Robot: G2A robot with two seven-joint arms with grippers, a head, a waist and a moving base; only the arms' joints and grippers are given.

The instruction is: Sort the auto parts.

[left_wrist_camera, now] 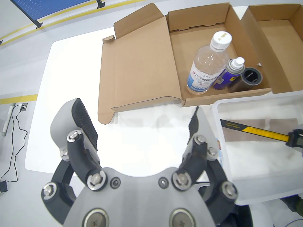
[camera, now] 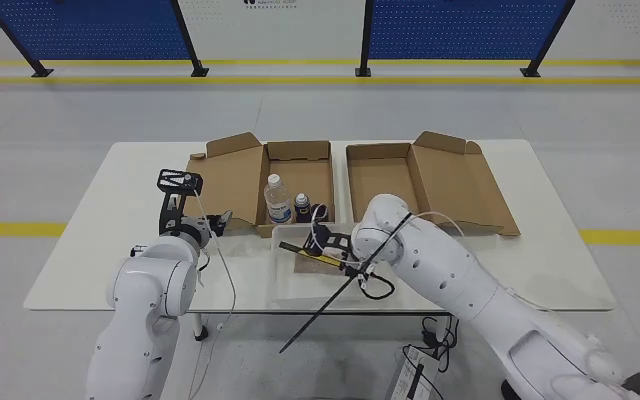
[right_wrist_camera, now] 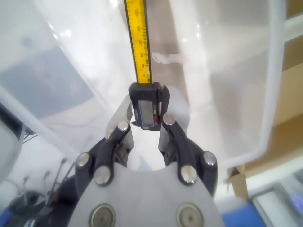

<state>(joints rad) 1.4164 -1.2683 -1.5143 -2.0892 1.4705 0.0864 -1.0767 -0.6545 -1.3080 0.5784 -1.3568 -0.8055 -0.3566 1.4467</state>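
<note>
At the table's (left_wrist_camera: 71,90) near edge, the R gripper (right_wrist_camera: 147,115) is sitting inside a clear plastic bin (right_wrist_camera: 274,72), its jaws pinching the black slider w/ display of a digital caliper (right_wrist_camera: 139,36). The caliper's yellow scale is pointing away from the gripper, along the bin's inside, toward the robot's left. Just beside the bin, on the robot's left, the L gripper (left_wrist_camera: 137,109) is hovering over bare tabletop w/ its jaws spread wide, nothing btwn them. Farther back, two open cardboard boxes are lying side by side. In the left box (left_wrist_camera: 198,17), a clear bottle (left_wrist_camera: 206,69) w/ white cap, a purple spray can (left_wrist_camera: 227,76) and a black cylinder (left_wrist_camera: 248,79) are standing in a row along the front wall, close together. The right box (camera: 385,180) is lying just beside it, flap folded out.
</note>
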